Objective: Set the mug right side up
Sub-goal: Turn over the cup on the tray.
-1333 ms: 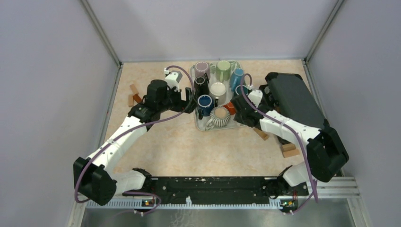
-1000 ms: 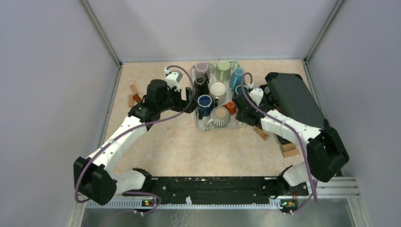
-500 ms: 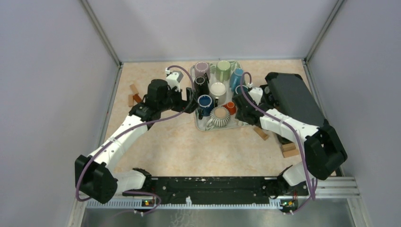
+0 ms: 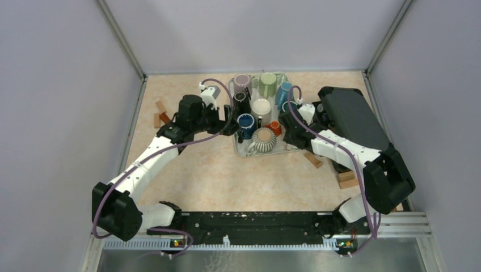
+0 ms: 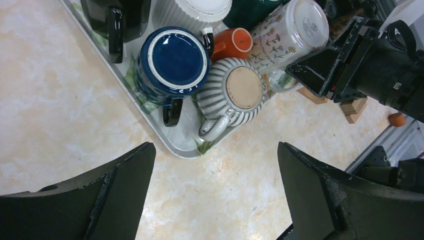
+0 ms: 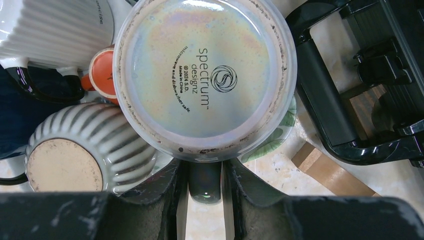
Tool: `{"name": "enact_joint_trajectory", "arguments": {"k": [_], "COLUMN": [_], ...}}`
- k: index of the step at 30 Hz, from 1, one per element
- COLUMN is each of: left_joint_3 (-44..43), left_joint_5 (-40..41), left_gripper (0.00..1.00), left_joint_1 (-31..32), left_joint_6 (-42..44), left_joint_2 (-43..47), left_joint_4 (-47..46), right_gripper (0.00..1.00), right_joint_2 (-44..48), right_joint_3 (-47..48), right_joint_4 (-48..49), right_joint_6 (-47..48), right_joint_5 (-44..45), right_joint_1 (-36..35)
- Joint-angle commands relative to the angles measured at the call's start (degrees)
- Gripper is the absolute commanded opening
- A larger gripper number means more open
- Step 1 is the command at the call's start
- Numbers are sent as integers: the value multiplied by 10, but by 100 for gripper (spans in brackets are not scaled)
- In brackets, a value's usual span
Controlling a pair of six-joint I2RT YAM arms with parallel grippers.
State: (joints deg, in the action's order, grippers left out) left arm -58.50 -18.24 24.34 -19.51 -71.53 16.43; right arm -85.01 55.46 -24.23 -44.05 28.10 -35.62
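Observation:
A clear glass mug (image 6: 205, 75) stands upside down on the tray (image 6: 274, 141), its printed base facing up. In the left wrist view the same mug (image 5: 292, 35) shows a flower pattern. My right gripper (image 6: 205, 186) is shut on its dark-looking handle (image 6: 204, 192), one finger on each side. In the top view the right gripper (image 4: 288, 135) sits at the tray's right edge and hides most of the mug. My left gripper (image 5: 214, 150) hangs wide open over bare table off the tray's near-left corner, holding nothing.
The tray (image 4: 244, 152) holds several other mugs: a blue one (image 5: 172, 60) and a grey ribbed one (image 5: 235, 95) upside down, a small orange cup (image 5: 232, 42). A black case (image 4: 351, 119) lies right of the tray. Wooden blocks (image 4: 160, 113) (image 4: 346, 178) lie at both sides.
The right gripper's jaws have drawn in around the glass mug's handle. The right arm shifted slightly toward the tray. The left gripper stayed wide open.

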Motion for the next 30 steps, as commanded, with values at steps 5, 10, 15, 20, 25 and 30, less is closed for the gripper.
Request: {"name": "enact_joint_trajectory", "arguments": {"k": [5, 10, 15, 20, 25, 30], "left_joint_3": [24, 41, 72, 89, 103, 118], "left_joint_5": [-70, -96, -138, -175, -201, -214], "left_gripper": [98, 98, 98, 99, 98, 99], "left_joint_1": [-3, -3, -3, -3, -3, -3], "left_joint_6": [-72, -113, -161, -199, -233, -263], "left_joint_2": [-7, -17, -23, -36, -46, -48], "left_joint_4": [-73, -106, -159, -202, -233, -262], "right_gripper": [0, 0, 0, 0, 0, 0], "right_joint_2": [38, 71, 102, 126, 146, 160], "right_joint_3": [5, 1, -6, -16, -23, -26], "right_joint_4": [-24, -26, -21, -16, -5, 9], "right_joint_6": [15, 17, 15, 11, 3, -14], "right_joint_5": [23, 26, 27, 23, 23, 17], "right_joint_1": [7, 6, 7, 7, 7, 7]}}
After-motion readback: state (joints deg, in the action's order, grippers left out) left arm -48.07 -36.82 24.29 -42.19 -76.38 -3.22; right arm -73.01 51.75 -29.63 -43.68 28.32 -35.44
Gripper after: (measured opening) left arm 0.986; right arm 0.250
